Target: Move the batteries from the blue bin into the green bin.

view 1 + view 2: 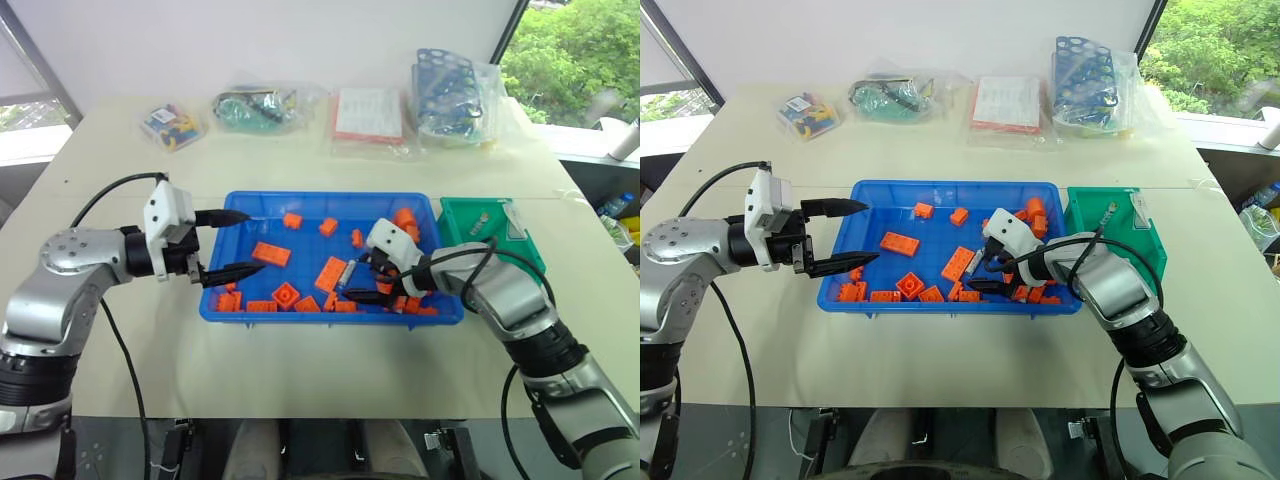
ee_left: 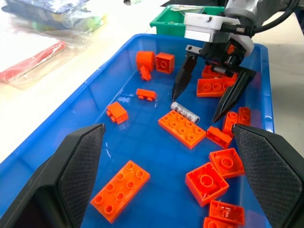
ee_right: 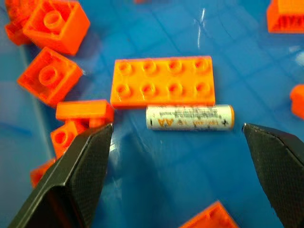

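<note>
**Right end effector over a battery in the blue bin**

Right end effector (image 1: 362,280) spread wide, empty, hovering just above a battery (image 3: 190,117) on the floor of the blue bin (image 1: 245,205), toward the bin's green-bin side. Battery flat, touching the long edge of an orange brick (image 3: 163,81). Left end effector (image 1: 240,243) open too, empty, at the blue bin's opposite end. Green bin (image 1: 455,212) just beside the blue bin on the counter (image 1: 330,360).

Best approach: drop straight down, one finger each end of the battery, clear of the brick; close gently on the ends; lift before crossing to the green bin.
</note>
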Robot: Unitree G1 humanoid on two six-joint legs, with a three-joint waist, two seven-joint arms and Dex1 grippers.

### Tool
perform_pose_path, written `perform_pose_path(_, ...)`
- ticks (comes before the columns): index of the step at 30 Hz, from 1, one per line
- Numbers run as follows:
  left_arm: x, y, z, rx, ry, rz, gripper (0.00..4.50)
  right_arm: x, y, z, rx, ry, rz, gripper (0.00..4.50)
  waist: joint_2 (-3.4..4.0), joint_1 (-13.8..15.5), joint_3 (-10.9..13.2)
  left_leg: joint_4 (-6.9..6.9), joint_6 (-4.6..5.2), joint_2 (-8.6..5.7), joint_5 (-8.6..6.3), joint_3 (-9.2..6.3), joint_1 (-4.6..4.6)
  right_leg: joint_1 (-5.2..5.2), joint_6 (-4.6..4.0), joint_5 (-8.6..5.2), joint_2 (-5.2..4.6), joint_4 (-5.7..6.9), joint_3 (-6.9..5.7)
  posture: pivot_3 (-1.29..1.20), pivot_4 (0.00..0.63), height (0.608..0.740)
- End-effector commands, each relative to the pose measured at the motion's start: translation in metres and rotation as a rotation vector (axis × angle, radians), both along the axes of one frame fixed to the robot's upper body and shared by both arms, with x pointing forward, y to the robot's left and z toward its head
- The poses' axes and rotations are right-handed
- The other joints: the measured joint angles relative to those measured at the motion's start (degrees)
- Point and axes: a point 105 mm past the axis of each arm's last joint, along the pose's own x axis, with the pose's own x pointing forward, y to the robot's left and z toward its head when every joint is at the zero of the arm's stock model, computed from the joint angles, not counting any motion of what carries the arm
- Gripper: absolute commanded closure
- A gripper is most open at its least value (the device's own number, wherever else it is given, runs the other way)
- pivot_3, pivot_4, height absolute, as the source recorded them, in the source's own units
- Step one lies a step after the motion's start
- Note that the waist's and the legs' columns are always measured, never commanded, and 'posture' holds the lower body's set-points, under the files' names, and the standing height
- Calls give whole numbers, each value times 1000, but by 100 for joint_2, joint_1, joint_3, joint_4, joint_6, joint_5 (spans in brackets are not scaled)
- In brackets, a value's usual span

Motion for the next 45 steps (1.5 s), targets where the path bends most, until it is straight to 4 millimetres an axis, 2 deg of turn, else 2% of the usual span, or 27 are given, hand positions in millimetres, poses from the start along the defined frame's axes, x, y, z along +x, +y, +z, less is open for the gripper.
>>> perform_pose_path(1,-1,3,13,-3,-56,6,0,10,1,6,-5,-53,-27,26,0,0,0,0,0,0,0,0,0,0,0,0,0,0,0,0,150,739)
perform_pose_path(10,1,4,16,-1,-62,7,0,11,0,0,-7,-56,-36,26,0,-4,0,0,0,-1,0,1,0,0,0,0,0,0,0,0,150,739)
perform_pose_path(13,2,4,16,-1,-64,8,0,9,2,1,4,-55,-33,823,0,-3,0,0,0,-1,0,0,0,0,0,0,0,0,0,0,150,739)
perform_pose_path(16,3,4,16,-2,-66,7,0,7,3,4,10,-60,-26,2233,0,-4,0,0,0,-1,0,1,0,0,0,0,0,0,0,0,150,739)
perform_pose_path(19,4,3,15,-4,-64,6,0,7,2,13,25,-75,-28,2249,0,-4,0,0,0,-1,0,0,0,0,0,0,0,1,0,0,150,739)
perform_pose_path(21,4,2,14,-6,-62,5,0,10,-6,27,51,-87,-56,2249,0,-2,0,0,0,-1,0,1,0,0,0,0,0,1,0,0,150,739)
perform_pose_path(24,4,2,12,-7,-59,4,0,15,-29,53,72,-127,-125,2249,1,18,1,1,0,-1,0,0,-1,0,0,0,-1,0,0,0,150,739)
perform_pose_path(26,3,2,11,-9,-56,3,0,20,-56,75,95,-157,-207,2249,1,23,1,2,0,-3,0,0,-2,1,0,0,-6,0,-1,0,150,739)
perform_pose_path(27,3,2,10,-9,-54,3,0,21,-71,86,104,-168,-253,2249,1,21,1,2,0,-5,0,1,-2,1,0,0,-8,0,-1,0,150,739)
perform_pose_path(29,3,2,8,-8,-52,4,0,20,-117,100,65,-199,-369,2249,1,18,1,0,0,-5,0,2,-2,0,0,0,-9,-1,-1,0,150,739)
perform_pose_path(31,4,2,9,-12,-53,7,0,16,-151,106,11,-213,-450,2249,0,40,1,-5,0,-5,0,-1,-2,1,-1,-1,-9,-6,-3,0,150,739)
perform_pose_path(33,5,3,10,-15,-54,9,0,12,-177,107,-25,-212,-518,2249,-1,23,1,-8,0,-5,0,1,-2,3,-1,-1,-9,-12,-3,0,150,739)
perform_pose_path(36,7,4,9,-14,-53,9,0,7,-187,103,-17,-186,-561,2249,0,-53,1,-6,1,-1,0,11,6,3,-1,0,-5,-9,5,0,150,739)
perform_pose_path(40,11,2,9,-13,-55,1,0,5,-183,99,-24,-186,-545,256,4,-55,2,-7,1,0,0,11,9,-2,0,0,6,1,11,0,150,739)
perform_pose_path(41,11,1,10,-14,-56,-4,0,5,-181,100,-27,-188,-536,9,4,-45,2,-7,0,0,0,11,8,-3,0,0,8,1,12,0,150,739)
perform_pose_path(45,12,0,11,-11,-57,-13,0,4,-169,111,-32,-206,-447,9,4,-12,3,-5,1,2,0,10,4,-3,0,0,7,-2,13,0,150,739)
